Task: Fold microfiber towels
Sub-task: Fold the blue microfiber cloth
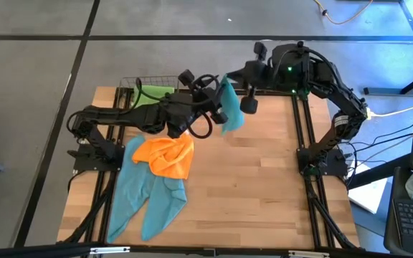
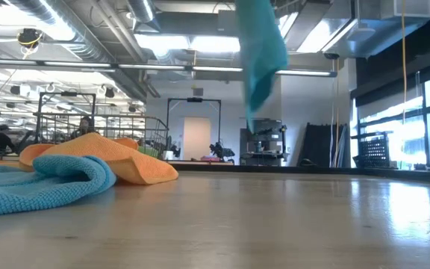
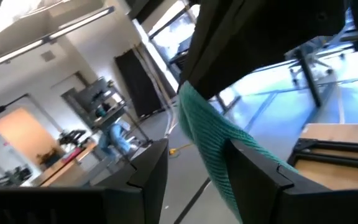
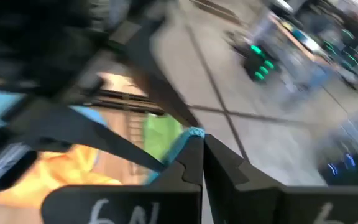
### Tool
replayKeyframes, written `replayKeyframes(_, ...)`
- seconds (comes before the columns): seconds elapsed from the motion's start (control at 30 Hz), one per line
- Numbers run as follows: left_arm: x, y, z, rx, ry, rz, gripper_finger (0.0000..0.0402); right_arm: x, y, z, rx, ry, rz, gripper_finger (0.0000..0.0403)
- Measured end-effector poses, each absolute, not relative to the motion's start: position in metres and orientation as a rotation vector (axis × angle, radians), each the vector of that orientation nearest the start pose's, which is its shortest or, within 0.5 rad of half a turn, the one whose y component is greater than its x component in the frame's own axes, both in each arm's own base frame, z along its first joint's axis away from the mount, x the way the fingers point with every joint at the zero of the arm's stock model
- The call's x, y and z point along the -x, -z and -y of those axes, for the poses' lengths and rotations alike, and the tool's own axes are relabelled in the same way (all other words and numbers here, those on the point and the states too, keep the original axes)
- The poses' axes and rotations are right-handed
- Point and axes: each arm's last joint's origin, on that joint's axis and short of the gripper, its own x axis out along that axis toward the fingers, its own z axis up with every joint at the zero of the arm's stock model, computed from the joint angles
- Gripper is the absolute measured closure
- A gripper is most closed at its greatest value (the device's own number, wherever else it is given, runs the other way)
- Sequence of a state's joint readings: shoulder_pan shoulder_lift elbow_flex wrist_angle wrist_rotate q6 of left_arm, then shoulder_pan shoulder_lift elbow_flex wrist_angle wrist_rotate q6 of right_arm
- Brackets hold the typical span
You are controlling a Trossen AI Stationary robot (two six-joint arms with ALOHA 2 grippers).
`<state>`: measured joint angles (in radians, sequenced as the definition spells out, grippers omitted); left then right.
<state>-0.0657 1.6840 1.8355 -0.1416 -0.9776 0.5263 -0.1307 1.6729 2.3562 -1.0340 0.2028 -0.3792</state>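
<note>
High view: my right fingers (image 1: 229, 84) pinch a teal towel (image 1: 231, 107) above the desk's (image 1: 264, 179) far edge.

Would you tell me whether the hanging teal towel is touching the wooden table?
Apart. The low view shows the teal towel hanging high, its lowest tip ending well above the table, with the room visible in between.

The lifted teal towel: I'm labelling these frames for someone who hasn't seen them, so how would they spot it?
Start at the wooden table and look toward its far edge, where both arms meet. The teal towel hangs there in the air, pinched by the right gripper. Unlike the orange towel and the other teal ones, it is off the table.
</note>
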Motion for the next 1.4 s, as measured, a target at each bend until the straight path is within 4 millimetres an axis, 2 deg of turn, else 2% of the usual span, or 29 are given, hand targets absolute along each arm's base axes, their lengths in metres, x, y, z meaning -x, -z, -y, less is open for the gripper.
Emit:
replayKeyframes(0.17,-0.369,-0.463,0.006,-0.528,-0.839,-0.237,0.0249,-0.286,-0.533,0.04,0.439,0.144,-0.412,0.0395)
replayKeyframes(0.57,-0.366,-0.462,0.035,-0.53,-0.809,-0.228,0.0249,-0.277,-0.518,0.052,0.415,0.145,-0.591,0.0395)
replayKeyframes(0.67,-0.365,-0.463,0.043,-0.526,-0.803,-0.22,0.0249,-0.275,-0.517,0.057,0.389,0.159,-0.602,0.0395)
replayKeyframes(0.87,-0.362,-0.467,0.054,-0.497,-0.828,-0.189,0.0249,-0.276,-0.518,0.058,0.333,0.073,-0.567,0.0395)
replayKeyframes(0.97,-0.362,-0.469,0.049,-0.457,-0.898,-0.177,0.0249,-0.276,-0.518,0.056,0.317,0.037,-0.557,0.0395)
replayKeyframes(1.1,-0.367,-0.471,0.039,-0.392,-0.943,-0.119,0.0249,-0.276,-0.517,0.053,0.317,0.103,-0.578,0.0395)
replayKeyframes(1.27,-0.371,-0.469,0.029,-0.364,-0.834,-0.08,0.0249,-0.27,-0.524,0.051,0.345,0.057,-0.525,0.0395)
replayKeyframes(1.4,-0.369,-0.472,0.017,-0.328,-0.846,-0.06,0.0249,-0.256,-0.539,0.047,0.388,0.05,-0.425,0.0395)
